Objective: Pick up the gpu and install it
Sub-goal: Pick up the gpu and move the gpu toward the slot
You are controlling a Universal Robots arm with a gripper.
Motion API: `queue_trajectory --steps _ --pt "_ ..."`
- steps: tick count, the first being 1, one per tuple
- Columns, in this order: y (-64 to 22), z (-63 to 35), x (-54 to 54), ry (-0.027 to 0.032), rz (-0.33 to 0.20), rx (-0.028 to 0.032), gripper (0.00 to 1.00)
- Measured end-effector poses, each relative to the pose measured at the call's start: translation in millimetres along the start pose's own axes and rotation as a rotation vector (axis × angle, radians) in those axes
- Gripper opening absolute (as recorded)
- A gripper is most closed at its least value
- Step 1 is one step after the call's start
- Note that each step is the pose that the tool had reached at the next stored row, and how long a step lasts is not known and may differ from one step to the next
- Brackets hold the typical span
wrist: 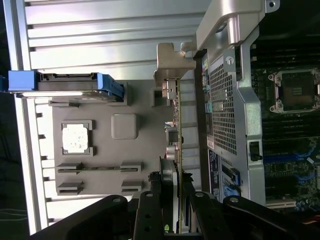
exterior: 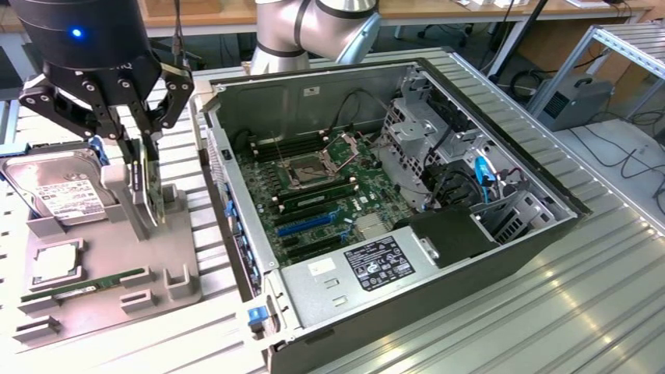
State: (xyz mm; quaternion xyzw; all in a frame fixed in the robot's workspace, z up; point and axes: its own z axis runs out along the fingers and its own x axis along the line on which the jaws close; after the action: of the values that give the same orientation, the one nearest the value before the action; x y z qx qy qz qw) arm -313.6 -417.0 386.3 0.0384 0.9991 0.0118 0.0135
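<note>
A ribbed aluminium worktop (exterior: 582,312) carries a grey plastic holder tray (exterior: 104,257) at the exterior view's left. There the black gripper (exterior: 146,160) pinches the thin dark gpu (exterior: 149,199), which stands on edge in its slot. Just right of it, the open black computer case (exterior: 437,304) leaves only narrow room.

I believe this is a robotics lab. An open computer tower (exterior: 416,234) lies on a ribbed aluminium table (exterior: 582,312) and a Universal Robots arm (exterior: 311,31) stands behind it. Further back I see wooden desks (exterior: 457,9), an aluminium profile frame (exterior: 624,43) and loose cables (exterior: 624,160) on the floor.
</note>
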Motion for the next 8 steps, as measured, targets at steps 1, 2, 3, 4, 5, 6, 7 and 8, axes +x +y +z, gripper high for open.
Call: queue_trajectory --steps 1,2,3,4,5,6,7,8 --pt "0.0 -0.3 0.0 0.0 0.0 0.0 0.27" --pt "0.0 -0.5 0.0 0.0 0.0 0.0 0.27" --pt "0.0 -1.0 0.0 0.0 0.0 0.0 0.27" --pt "0.0 -1.2 -0.1 0.0 0.0 0.0 0.27" --pt "0.0 -1.6 -0.1 0.0 0.0 0.0 0.27" --pt "0.1 -2.0 -0.1 0.0 0.0 -0.0001 0.27" --pt "0.1 -2.4 -0.1 0.0 0.0 0.0 0.27" --pt "0.1 -2.8 -0.1 0.0 0.0 0.0 0.27"
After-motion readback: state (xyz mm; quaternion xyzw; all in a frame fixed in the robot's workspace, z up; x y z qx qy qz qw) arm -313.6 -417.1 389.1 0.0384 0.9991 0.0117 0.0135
